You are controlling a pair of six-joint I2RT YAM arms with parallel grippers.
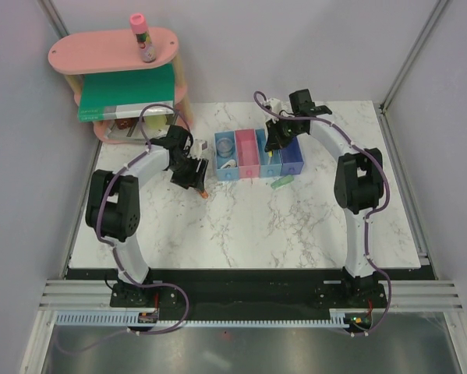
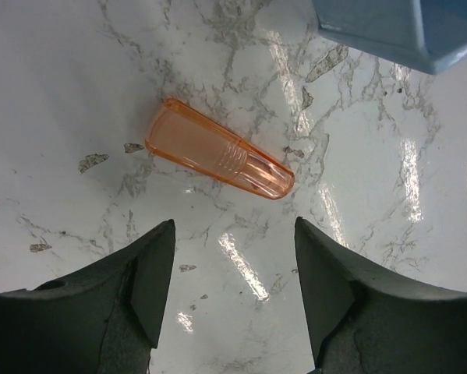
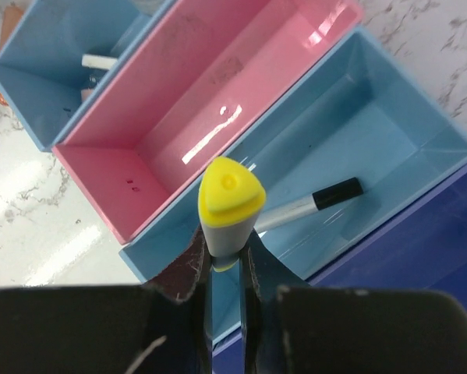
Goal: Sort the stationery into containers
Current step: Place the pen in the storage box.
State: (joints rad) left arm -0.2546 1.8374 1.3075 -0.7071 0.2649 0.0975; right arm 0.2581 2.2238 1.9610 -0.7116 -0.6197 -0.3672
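Note:
The joined bins (image 1: 249, 167) sit mid-table: light blue, pink, light blue, darker blue. My right gripper (image 3: 226, 248) is shut on a grey, yellow-tipped stick (image 3: 228, 204), held upright above the second light blue bin (image 3: 397, 132). A grey marker with a black cap (image 3: 311, 202) lies in that bin. The pink bin (image 3: 210, 101) looks empty. The first light blue bin (image 1: 226, 156) holds a clear round pot (image 1: 226, 145) and a white piece (image 3: 99, 61). My left gripper (image 2: 233, 269) is open, just short of an orange translucent cap-like piece (image 2: 217, 159) on the marble. A green bit (image 1: 281, 182) lies in front of the bins.
A pink oval two-tier shelf (image 1: 77, 58) stands at the back left with a pink-capped tube (image 1: 142, 37) on top and a green flat book (image 1: 128, 89) below. The first bin's corner (image 2: 405, 35) is close beyond the orange piece. Grey walls enclose the table.

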